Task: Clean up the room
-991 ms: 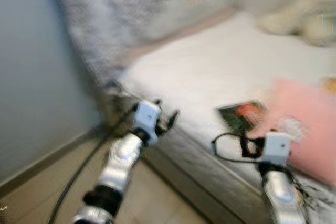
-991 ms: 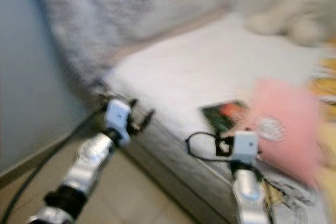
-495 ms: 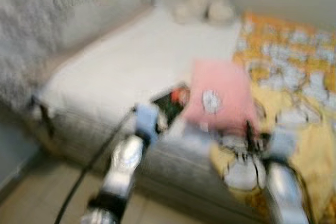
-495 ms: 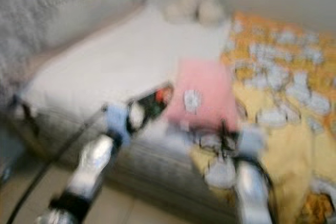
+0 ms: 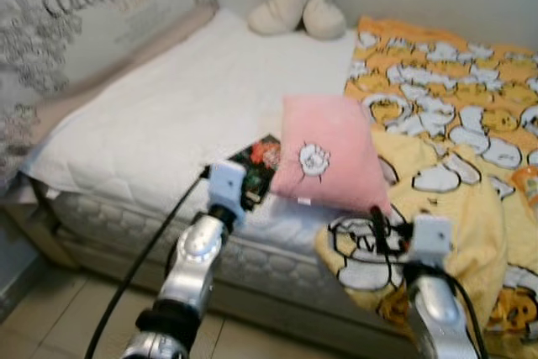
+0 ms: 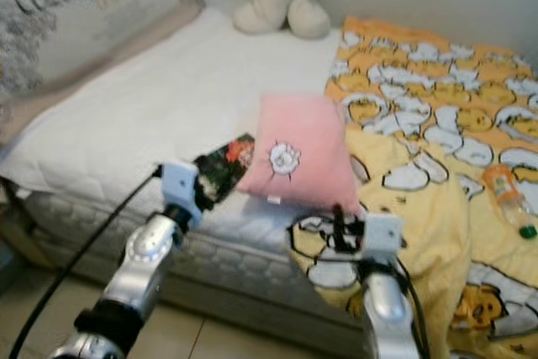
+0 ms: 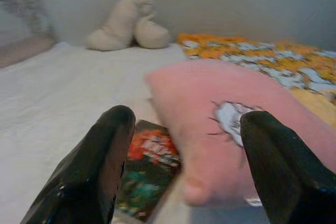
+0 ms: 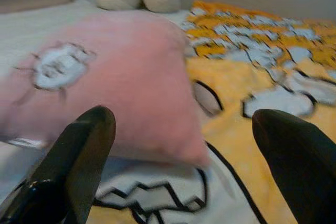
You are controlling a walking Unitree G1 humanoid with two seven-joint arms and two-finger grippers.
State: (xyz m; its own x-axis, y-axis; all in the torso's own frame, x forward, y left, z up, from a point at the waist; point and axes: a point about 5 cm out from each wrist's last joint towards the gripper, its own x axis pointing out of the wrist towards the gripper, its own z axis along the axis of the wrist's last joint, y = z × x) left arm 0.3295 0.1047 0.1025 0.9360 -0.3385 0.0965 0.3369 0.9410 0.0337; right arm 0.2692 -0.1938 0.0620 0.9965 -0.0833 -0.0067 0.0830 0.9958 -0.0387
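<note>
We judge the tidying barely begun: at frame centre the pink pillow (image 5: 326, 154) lies on the bed (image 5: 168, 107) over a dark book (image 5: 256, 161), the yellow blanket (image 5: 445, 166) rumpled at right. Our left gripper (image 7: 184, 156) and right gripper (image 8: 184, 156) hover with fingers apart, holding nothing.
</note>
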